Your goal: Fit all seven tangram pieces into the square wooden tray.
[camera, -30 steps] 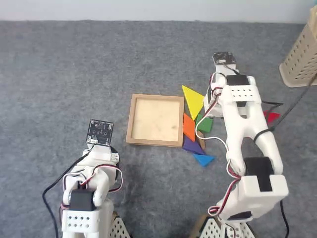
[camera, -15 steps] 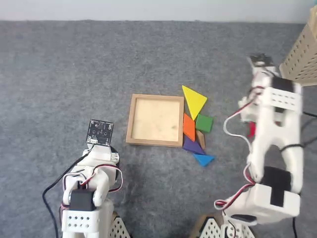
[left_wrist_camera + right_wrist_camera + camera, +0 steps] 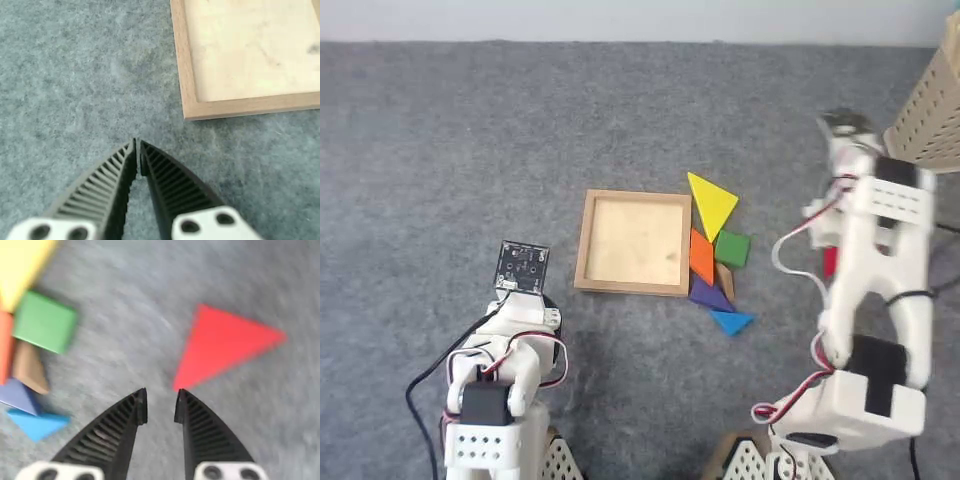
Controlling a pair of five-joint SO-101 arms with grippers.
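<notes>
This looks like a robotics test bench, though whether in a lab or a hobby room cannot be told. 2 white plastic robot arms (image 3: 500,400) (image 3: 875,300) trailing loose servo cables (image 3: 776,252) stand on a table covered in grey carpet-like felt (image 3: 470,150). A beige perforated plastic basket (image 3: 932,110) sits at the far corner, and a pale plain wall (image 3: 620,20) runs behind.

I see a grey, felt-like tabletop (image 3: 470,130) across my overhead feed, a pale strip of wall (image 3: 620,18) along its far edge, and a beige perforated basket (image 3: 935,100) at the far right corner
</notes>
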